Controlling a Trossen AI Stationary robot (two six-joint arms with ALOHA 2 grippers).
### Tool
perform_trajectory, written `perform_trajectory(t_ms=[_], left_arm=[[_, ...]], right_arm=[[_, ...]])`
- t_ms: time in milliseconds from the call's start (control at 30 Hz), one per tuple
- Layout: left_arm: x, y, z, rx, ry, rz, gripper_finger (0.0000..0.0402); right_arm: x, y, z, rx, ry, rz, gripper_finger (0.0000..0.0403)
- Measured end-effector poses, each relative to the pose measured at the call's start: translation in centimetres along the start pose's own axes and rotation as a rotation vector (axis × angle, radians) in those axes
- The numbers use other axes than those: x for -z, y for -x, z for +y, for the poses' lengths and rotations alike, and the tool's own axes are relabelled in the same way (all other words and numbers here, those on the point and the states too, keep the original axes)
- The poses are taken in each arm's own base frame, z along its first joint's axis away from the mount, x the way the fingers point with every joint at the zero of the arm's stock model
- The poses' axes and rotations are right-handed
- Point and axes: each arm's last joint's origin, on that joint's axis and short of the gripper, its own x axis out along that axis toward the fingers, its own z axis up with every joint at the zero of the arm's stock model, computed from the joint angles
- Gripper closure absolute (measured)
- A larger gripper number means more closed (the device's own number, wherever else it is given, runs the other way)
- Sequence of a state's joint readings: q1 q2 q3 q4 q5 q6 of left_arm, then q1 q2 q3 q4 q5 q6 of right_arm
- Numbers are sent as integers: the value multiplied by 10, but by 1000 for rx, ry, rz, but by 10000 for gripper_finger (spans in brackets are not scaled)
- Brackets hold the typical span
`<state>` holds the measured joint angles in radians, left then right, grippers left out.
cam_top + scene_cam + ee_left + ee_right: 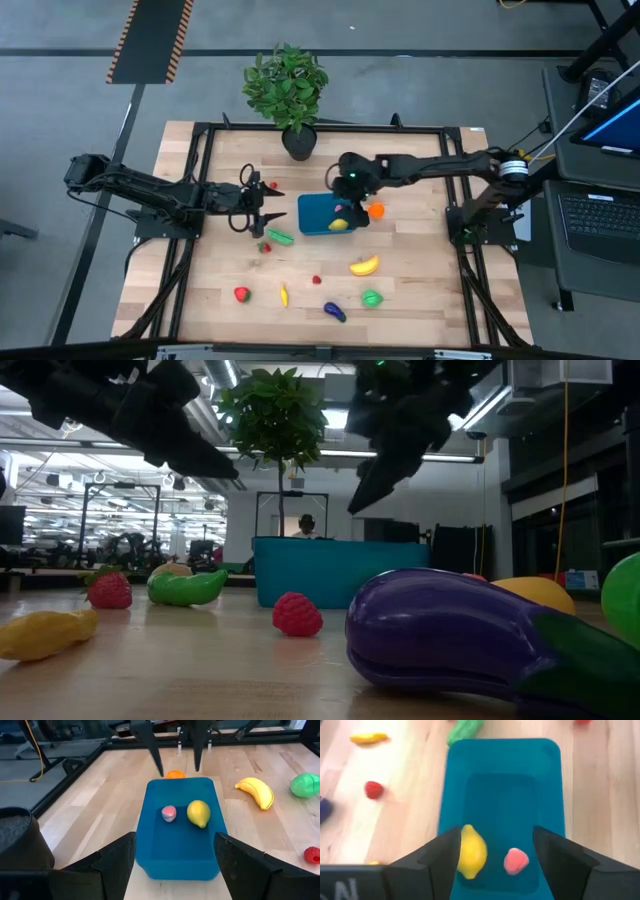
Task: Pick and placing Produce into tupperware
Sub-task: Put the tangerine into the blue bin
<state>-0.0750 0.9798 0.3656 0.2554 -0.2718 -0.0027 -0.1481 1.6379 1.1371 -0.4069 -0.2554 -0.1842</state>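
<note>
Right claw open above tupperware, lemon beneath, nothing held

Two dark jointed arms, black wedge-fingered left claw

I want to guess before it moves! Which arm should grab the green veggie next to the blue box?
Probably the left. Its open left gripper hangs just beside the green vegetable, while the right gripper is over the far end of the tupperware.
</note>
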Motion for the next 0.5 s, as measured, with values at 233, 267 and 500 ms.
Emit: perform_trajectory(t_ms=[233, 267, 500], left_arm=[[8, 2, 0, -1, -21, -112, 140], [11, 2, 0, -2, -21, -125, 140], [27, 10, 2, 3, 7, -236, 140]], right_arm=[[28, 36, 14, 34, 16, -192, 155], [34, 40, 17, 37, 21, -220, 155], [75, 70, 31, 62, 22, -390, 155]])
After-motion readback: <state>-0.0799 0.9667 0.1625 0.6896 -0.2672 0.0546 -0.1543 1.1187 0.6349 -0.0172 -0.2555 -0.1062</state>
